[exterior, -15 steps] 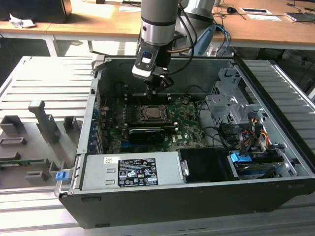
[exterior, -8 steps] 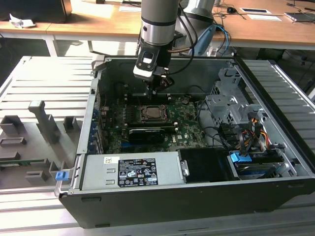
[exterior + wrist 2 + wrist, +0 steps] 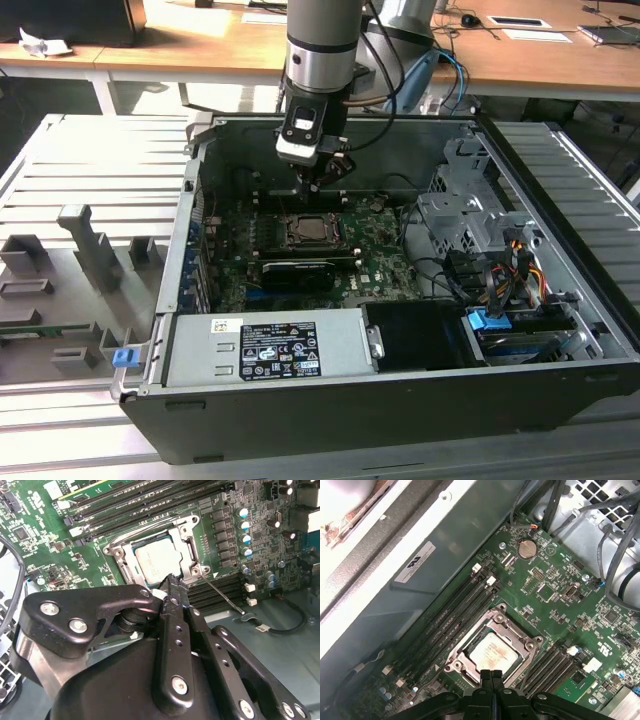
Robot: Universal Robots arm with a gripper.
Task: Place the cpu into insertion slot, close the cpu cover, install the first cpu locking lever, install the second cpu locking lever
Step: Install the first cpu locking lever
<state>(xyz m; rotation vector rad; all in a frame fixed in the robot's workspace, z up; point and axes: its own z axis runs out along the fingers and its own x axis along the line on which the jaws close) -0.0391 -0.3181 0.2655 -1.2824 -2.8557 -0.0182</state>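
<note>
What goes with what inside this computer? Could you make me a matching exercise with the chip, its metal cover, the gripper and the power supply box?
Things:
1. chip
2. cover
3. gripper
4. power supply box

Descriptions:
A. fingers shut together
B. grey, with a white label
C. silver frame, folded down flat
D. beige-silver square lying flat, seen through a window

Pairs: 1-D, 2-C, 3-A, 4-B
</note>
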